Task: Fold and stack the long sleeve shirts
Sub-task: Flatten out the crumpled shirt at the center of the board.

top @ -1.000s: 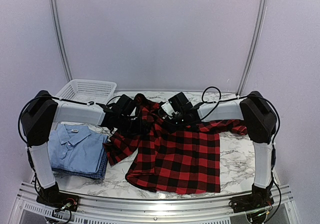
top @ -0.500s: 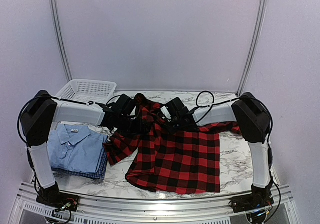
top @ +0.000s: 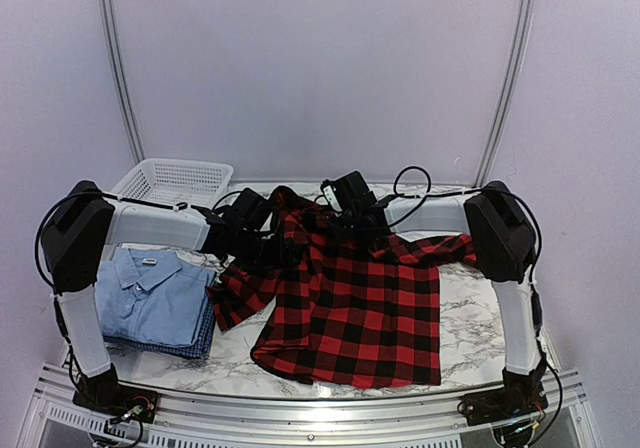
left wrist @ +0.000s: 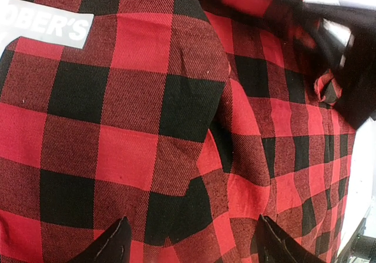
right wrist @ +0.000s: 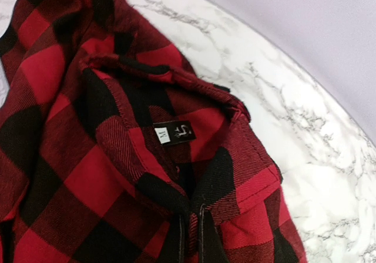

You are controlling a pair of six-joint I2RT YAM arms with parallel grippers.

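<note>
**Colleague:** Where is the plaid flannel shirt [top: 350,308]?

**Me:** It is spread on the marble tabletop [top: 480,318], centre to right, with the hem toward the arm bases and the collar at the far side. One sleeve runs out to the right. The other is bunched at the left, just beside the folded stack.

**Colleague:** State of your right tool [right wrist: 189,236]?

**Me:** Clenched. The fingers meet on a pinch of red-and-black cloth just below the collar. The size label [right wrist: 170,132], reading M, sits just beyond the tips.

**Colleague:** And the left tool [left wrist: 192,244]?

**Me:** Released. The fingers stand wide apart over the flannel, gripping nothing. White lettering [left wrist: 47,23] shows in the upper left corner of its wrist view. I cannot tell whether the tips touch the cloth.

**Colleague:** The other shirts?

**Me:** The light blue collared shirt [top: 150,293] lies folded at the left of the tabletop. It rests on the blue checked shirt [top: 200,343], whose edge shows beneath it. A white mesh basket [top: 172,181] stands behind them at the far left.
</note>
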